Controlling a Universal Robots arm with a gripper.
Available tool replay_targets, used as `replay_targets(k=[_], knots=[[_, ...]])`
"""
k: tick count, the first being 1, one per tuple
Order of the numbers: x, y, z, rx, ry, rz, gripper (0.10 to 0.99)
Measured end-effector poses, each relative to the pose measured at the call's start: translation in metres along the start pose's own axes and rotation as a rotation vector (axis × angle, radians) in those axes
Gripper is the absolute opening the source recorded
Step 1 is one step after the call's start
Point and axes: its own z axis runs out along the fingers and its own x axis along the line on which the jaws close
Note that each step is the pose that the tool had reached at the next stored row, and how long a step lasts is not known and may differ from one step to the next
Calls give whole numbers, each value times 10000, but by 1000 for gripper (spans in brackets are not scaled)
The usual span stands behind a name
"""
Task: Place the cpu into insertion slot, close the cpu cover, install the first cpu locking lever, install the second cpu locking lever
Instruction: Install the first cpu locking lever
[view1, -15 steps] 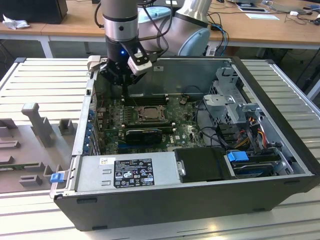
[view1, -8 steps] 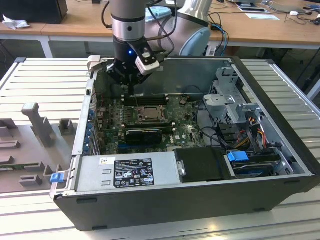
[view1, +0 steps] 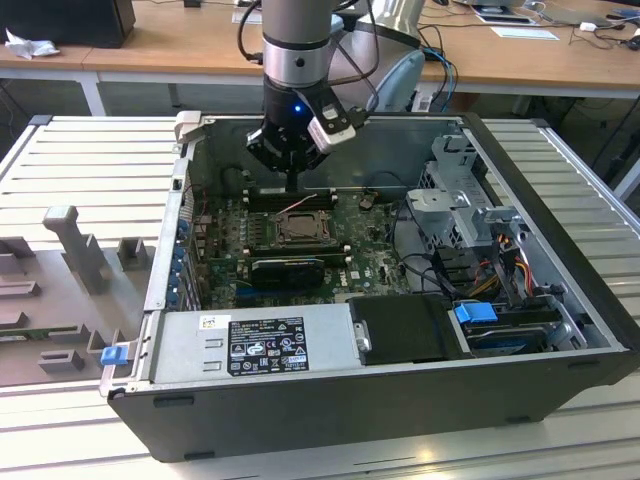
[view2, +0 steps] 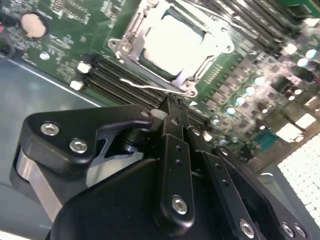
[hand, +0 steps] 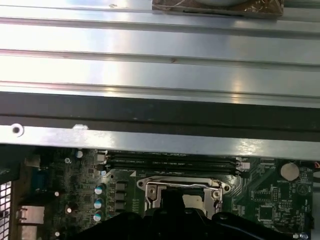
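Hung gripper (view2: 172, 106), jaws pressed together, just beside insertion slot (view2: 150, 62); found cpu (view2: 172, 41) lying flat, face up, framed by closed cpu cover (view2: 220, 48), inside open computer case (view1: 300, 410) on ribbed tabletop (view1: 90, 160).

My exterior view looks down from well back into the open computer case (view1: 400, 400) on the table (view1: 90, 150). Both wrist views ride close behind the gripper (view2: 171, 102), sharing the socket (view2: 170, 40) (hand: 182, 192) from opposite sides.

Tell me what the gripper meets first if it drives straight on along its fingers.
Probably the wire locking lever just ahead of the gripper in the second wrist view, beside the cpu cover; depth is unclear, so possibly the board under it.
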Motion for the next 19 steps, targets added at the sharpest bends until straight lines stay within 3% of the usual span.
replay_targets(k=[1,2,13,19], knots=[[-2,-2,3,-165,-10,14,106],[-3,-4,9,-250,-17,68,106],[-52,-16,182,-289,-36,366,106],[-107,-21,220,-569,-45,365,106]])
